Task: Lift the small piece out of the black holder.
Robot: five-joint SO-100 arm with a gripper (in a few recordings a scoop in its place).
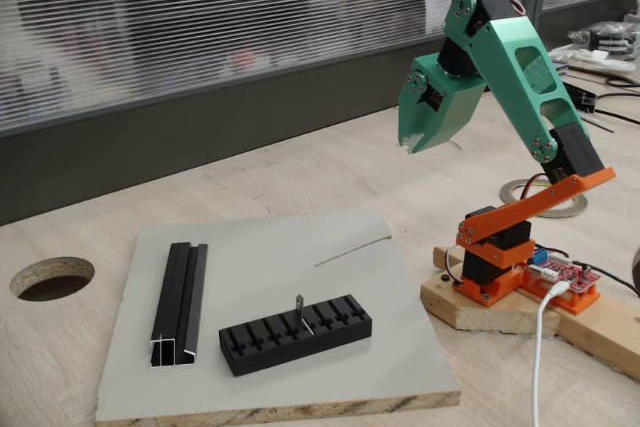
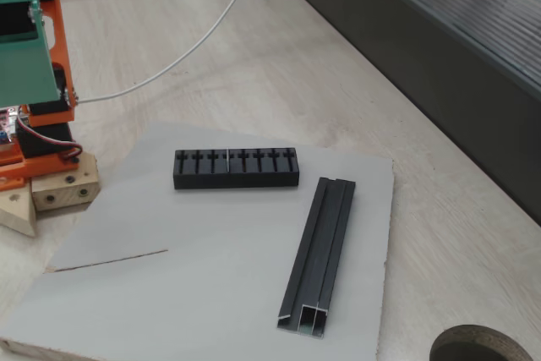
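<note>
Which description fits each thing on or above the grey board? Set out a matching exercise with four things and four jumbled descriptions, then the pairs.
Things:
1. strip
2. holder
3. rail
4. hand

Descriptions:
A. long, black, with silvery ends, lying on the board
B. green, raised in the air above the table
C. thin, grey, standing upright in a slot
D. low black block with a row of slots along its top

Pairs: 1-C, 2-D, 3-A, 4-B

Black holder [image 1: 296, 335], grey small piece [image 1: 299, 308], green claw [image 1: 407, 145], orange base [image 1: 520, 272], grey board [image 1: 260, 277].
</note>
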